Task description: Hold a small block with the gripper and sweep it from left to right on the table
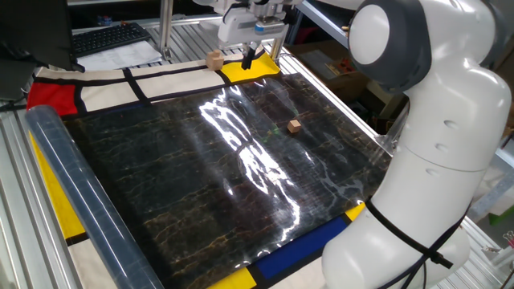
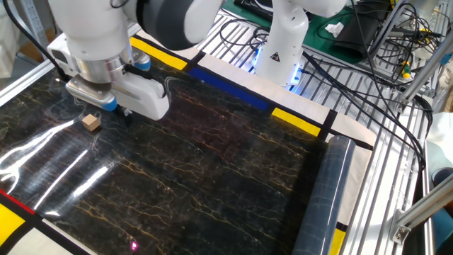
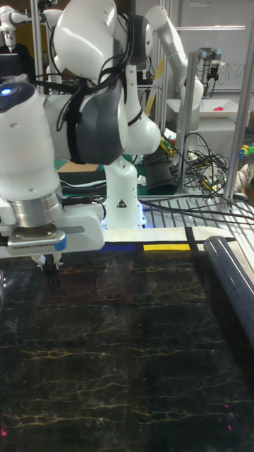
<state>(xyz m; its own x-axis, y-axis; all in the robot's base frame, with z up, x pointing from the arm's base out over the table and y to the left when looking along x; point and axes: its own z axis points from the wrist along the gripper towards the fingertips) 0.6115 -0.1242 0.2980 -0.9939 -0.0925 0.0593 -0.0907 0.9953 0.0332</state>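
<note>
Tan small block [image 1: 295, 125] lies on table [image 1: 177, 177], pincer [image 1: 248, 59] closed

No legible text, brand or number — only a small triangular warning sign on the white robot base [image 2: 272, 55] — symbol unreadable.

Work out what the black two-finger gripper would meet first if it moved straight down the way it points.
Probably the glossy black marbled table itself: the gripper points down beside the tiny tan wooden cube, apparently not over it, though depth is unclear.
</note>
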